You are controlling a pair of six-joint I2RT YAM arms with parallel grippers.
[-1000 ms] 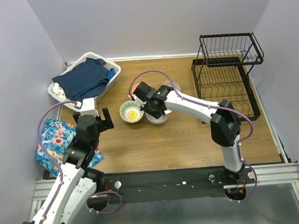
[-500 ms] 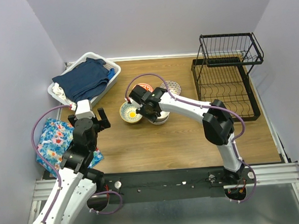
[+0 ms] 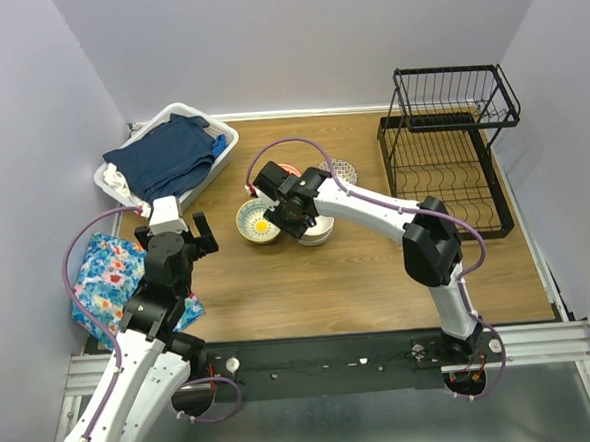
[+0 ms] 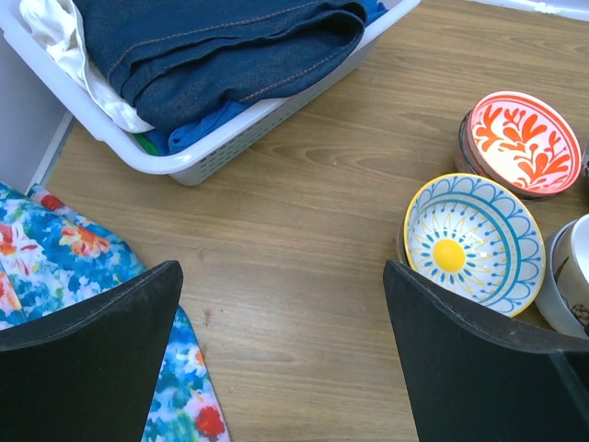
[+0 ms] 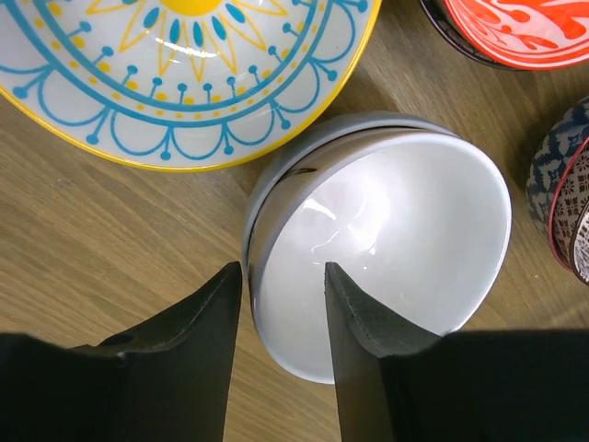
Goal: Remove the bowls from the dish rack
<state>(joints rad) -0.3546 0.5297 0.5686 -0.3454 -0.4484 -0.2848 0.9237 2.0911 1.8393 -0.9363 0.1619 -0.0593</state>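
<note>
The black wire dish rack (image 3: 452, 161) stands at the back right; no bowl shows in it. Several bowls sit mid-table: a yellow-and-blue one (image 3: 259, 221), a red floral one (image 3: 284, 174), a dark patterned one (image 3: 339, 170) and a white one (image 3: 316, 230). In the right wrist view the white bowl (image 5: 396, 230) rests nested in a grey bowl. My right gripper (image 5: 282, 276) straddles its rim, one finger outside and one inside, with gaps showing. My left gripper (image 4: 281, 276) is open and empty over bare wood, left of the yellow-and-blue bowl (image 4: 474, 241).
A white laundry basket (image 3: 106, 179) with dark denim clothes stands at the back left. A blue floral cloth (image 3: 113, 277) lies by the left edge, beside my left arm. Walls close off the table at the back and sides.
My right gripper has shifted a little left over the bowl stack. My left gripper has drawn back slightly toward the left. The bowls stay in place.
</note>
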